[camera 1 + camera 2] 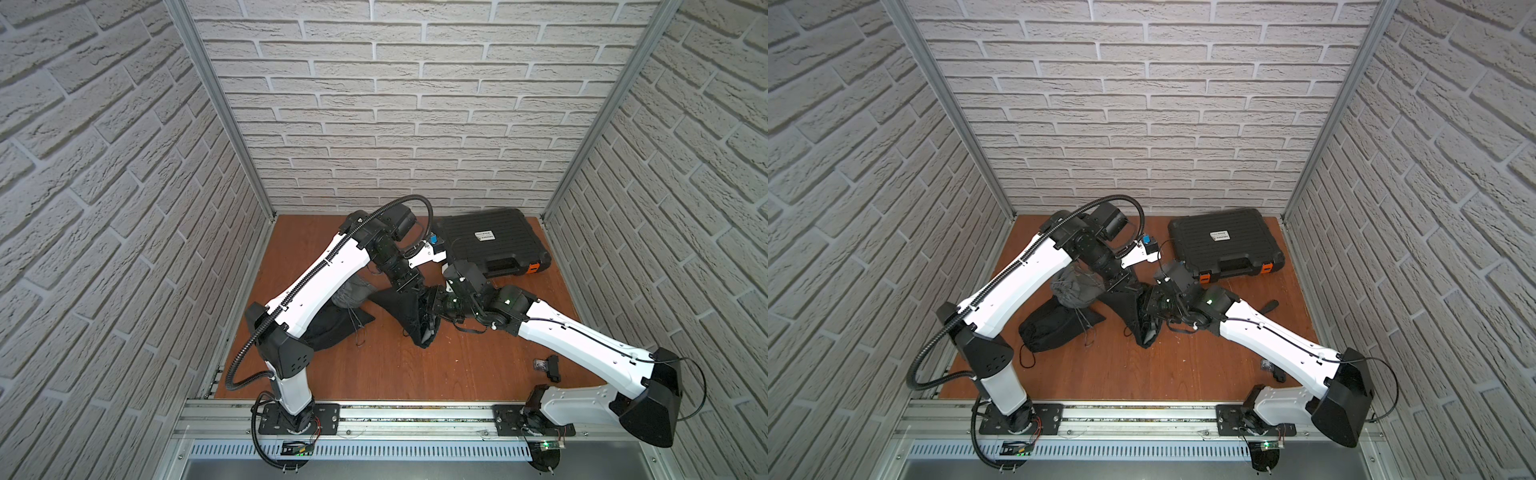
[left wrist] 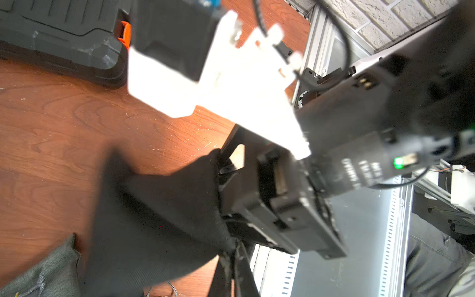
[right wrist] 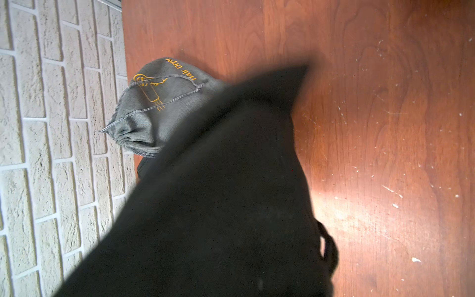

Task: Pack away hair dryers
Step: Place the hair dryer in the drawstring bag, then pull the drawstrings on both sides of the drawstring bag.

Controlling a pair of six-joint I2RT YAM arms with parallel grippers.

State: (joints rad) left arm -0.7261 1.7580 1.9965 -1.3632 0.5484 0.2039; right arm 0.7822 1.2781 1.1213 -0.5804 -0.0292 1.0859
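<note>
Black pouch point(image 3: 218, 205) cloth fills the right wrist view with the grey pouch point(image 3: 159, 108) behind it, but the left wrist view shows the right claw point(image 2: 227, 198) poking into the black pouch's mouth, width unclear, while the left claw point(image 1: 417, 291) pinches its rim; hair dryers are hidden.

Robot lab test cell, mock-brick wall panels point(image 1: 415, 104) on an aluminium frame point(image 1: 216, 108), wooden tabletop point(image 1: 415, 365), left arm point(image 1: 320, 282) and right arm point(image 1: 582, 336) bolted to a metal rail point(image 1: 415, 415).
</note>
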